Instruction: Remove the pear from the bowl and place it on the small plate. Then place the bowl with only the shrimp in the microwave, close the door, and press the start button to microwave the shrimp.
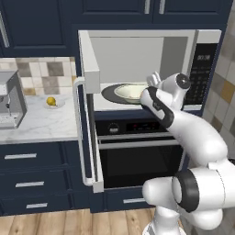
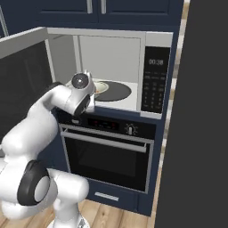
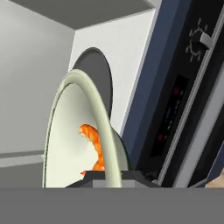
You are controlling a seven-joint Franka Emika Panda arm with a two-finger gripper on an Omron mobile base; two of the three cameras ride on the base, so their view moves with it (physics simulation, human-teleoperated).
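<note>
The pale green bowl (image 1: 129, 92) is held above the dark turntable (image 1: 108, 94) inside the open microwave (image 1: 133, 55). In the hand view, the bowl (image 3: 70, 144) fills the left side and holds an orange shrimp (image 3: 93, 139). My gripper (image 3: 113, 177) straddles the bowl's near rim and appears shut on it. From the left base view, the gripper (image 1: 153, 82) reaches into the cavity at the bowl's right edge. From the right, the bowl (image 2: 101, 87) peeks out behind my wrist. The yellow pear (image 1: 51, 101) rests on the small plate (image 1: 58, 105) on the counter to the left.
The microwave door (image 1: 89, 59) stands swung open to the left, with the same door (image 2: 22, 75) clear of my arm. The control panel (image 1: 202, 69) is on the microwave's right side. An oven (image 1: 137, 151) sits below. A coffee machine (image 1: 9, 98) stands at the counter's left end.
</note>
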